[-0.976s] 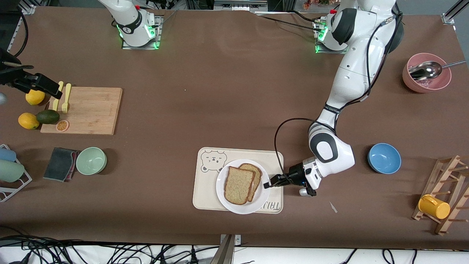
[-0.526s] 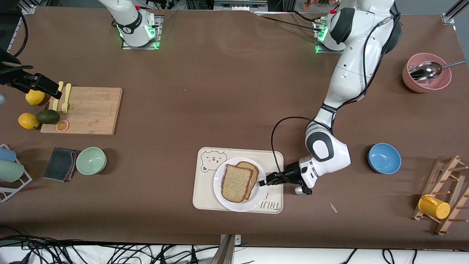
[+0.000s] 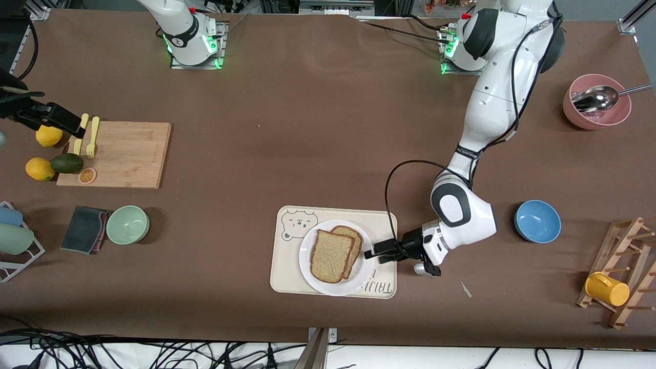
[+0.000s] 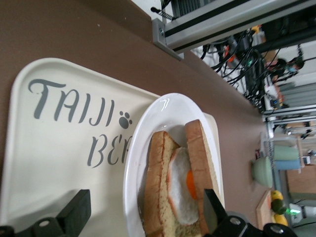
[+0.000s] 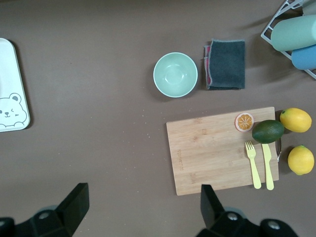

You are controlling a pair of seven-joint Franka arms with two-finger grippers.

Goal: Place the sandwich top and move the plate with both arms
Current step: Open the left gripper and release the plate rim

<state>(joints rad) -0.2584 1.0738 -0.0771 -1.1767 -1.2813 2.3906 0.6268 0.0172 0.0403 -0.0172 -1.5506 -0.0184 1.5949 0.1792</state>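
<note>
sandwich top (image 3: 332, 255) already on egg slice, on plate (image 3: 311, 272), plate on bear tray (image 3: 286, 266). left gripper (image 3: 377, 254) at plate's 3 o'clock, fingers spread, empty. right gripper (image 3: 51, 119) waits spread over board's corner. plate move done.

Two bread slices (image 3: 333, 254), one plate (image 3: 313, 274), one tray (image 3: 287, 274), three bowls (image 3: 127, 224), two lemons (image 3: 40, 169), one avocado (image 3: 67, 163).

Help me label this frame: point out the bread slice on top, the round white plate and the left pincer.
Light-brown top bread slice (image 3: 332, 263): front view, middle of its upper face.
Round white plate (image 3: 367, 278): front view, bare rim.
Left pincer (image 3: 370, 256): front view, midway between its fingertips.
</note>
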